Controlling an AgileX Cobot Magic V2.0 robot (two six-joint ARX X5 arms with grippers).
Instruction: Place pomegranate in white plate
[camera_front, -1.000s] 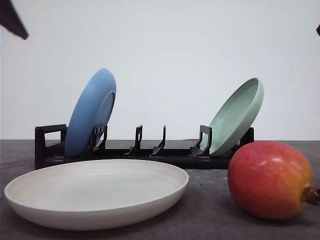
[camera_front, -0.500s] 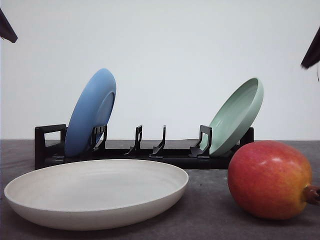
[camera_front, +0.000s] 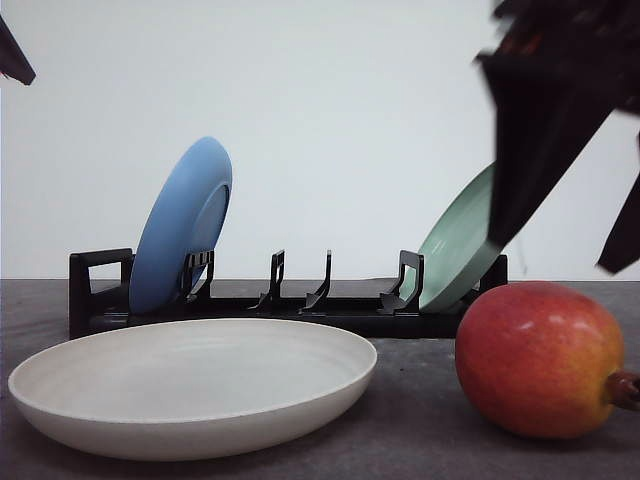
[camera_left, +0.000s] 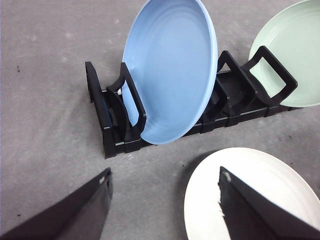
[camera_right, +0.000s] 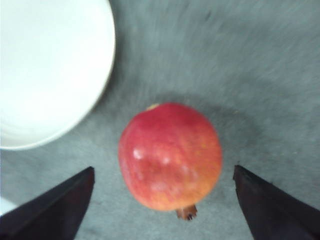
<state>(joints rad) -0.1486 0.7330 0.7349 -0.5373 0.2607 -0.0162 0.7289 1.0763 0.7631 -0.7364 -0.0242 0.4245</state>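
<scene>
The pomegranate (camera_front: 540, 358) lies on its side on the grey desk (camera_front: 420, 400), its brown crown nub pointing away from the white plate (camera_front: 190, 385), which sits just beside it with a strip of bare desk between; neither has shifted over the last second; what has changed is above the fruit, where the right gripper (camera_front: 572, 170), a mere dark sliver at the frame's right edge half a second ago, has swung down and now hangs over the pomegranate in front of the pale green plate (camera_front: 455, 240); its wrist camera looks straight down on the fruit, which lies centred between the two dark fingers (camera_right: 55, 205), spread wide with nothing in their grasp and clear of the skin; this reads as the approach for the pick, lift and carry to the plate still undone; the left gripper (camera_left: 165, 200), fingers apart and empty, hovers by the blue plate (camera_left: 170, 65) in the black rack (camera_left: 112, 125) and has barely moved.
</scene>
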